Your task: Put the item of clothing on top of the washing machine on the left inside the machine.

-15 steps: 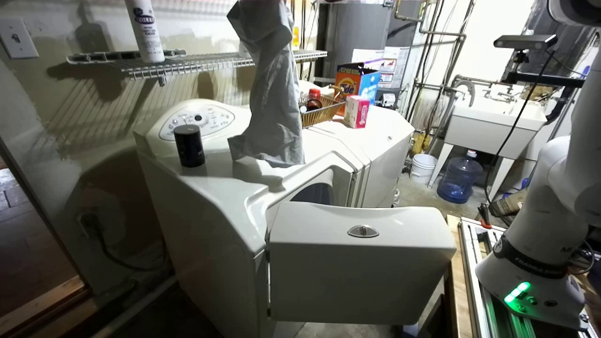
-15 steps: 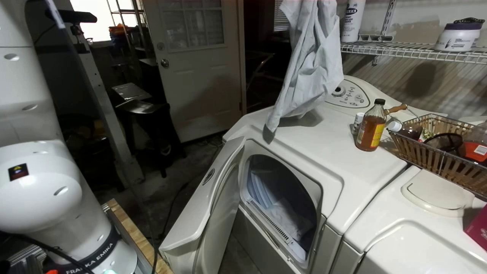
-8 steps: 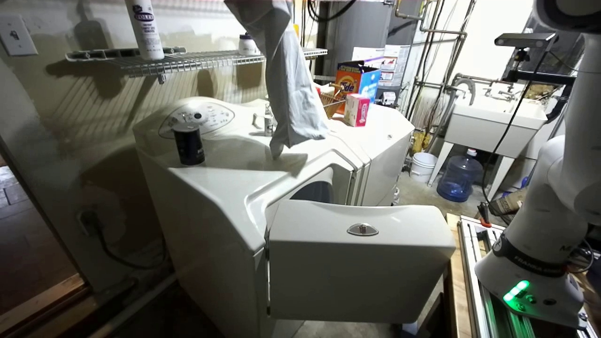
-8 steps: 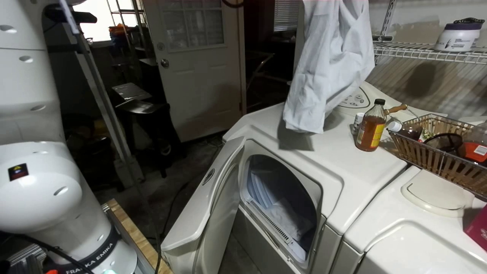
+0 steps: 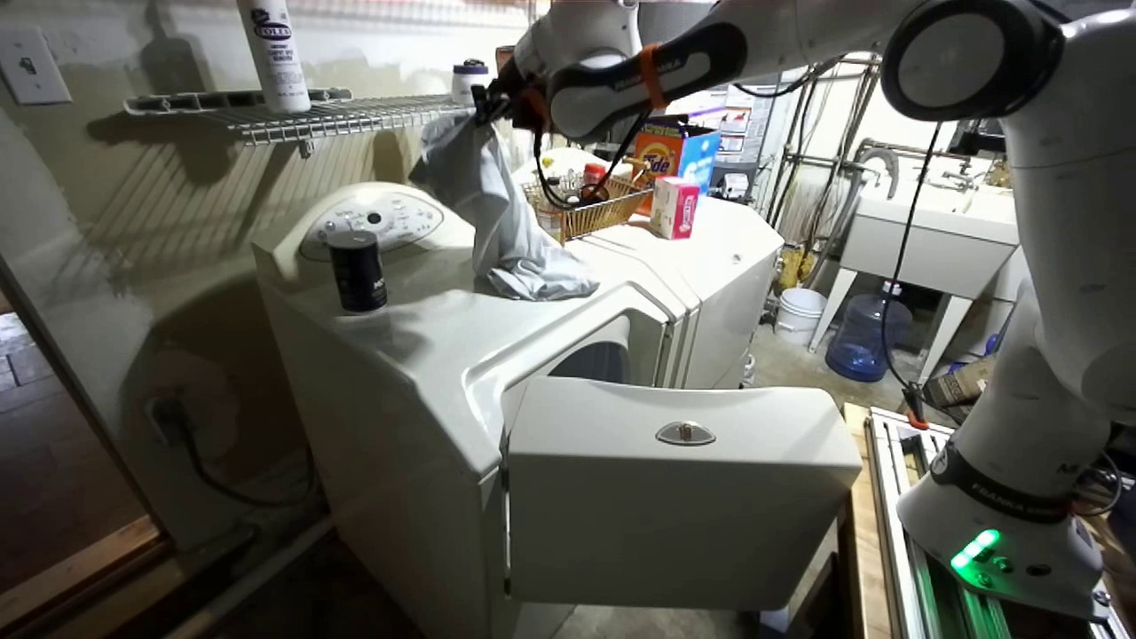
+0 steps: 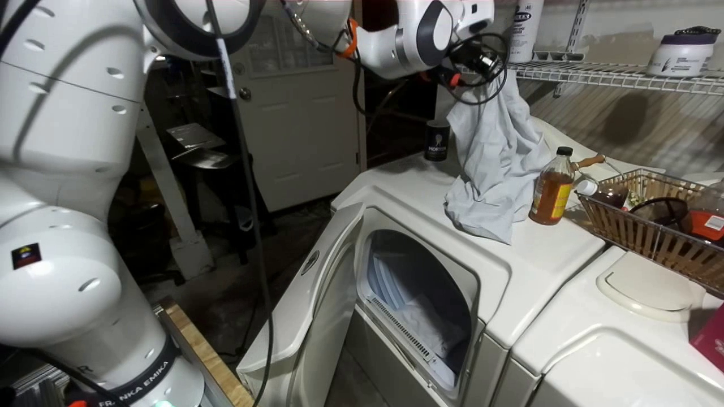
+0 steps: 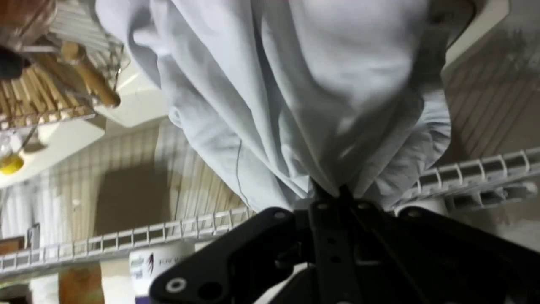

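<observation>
Grey garment [image 6: 495, 155], lowered toward front top edge of washing machine [image 6: 416, 192] since earlier frame, was clamped in gripper [image 7: 335, 196], transfer seemingly in hand, forward-then-down insertion presumably required.

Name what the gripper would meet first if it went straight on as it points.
Beyond the grey cloth it holds, the gripper would probably meet the wire shelf first, though depth is unclear.

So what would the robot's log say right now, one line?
gripper: shut on grey garment | place: hanging over washing machine, not yet inside | door: open
</observation>
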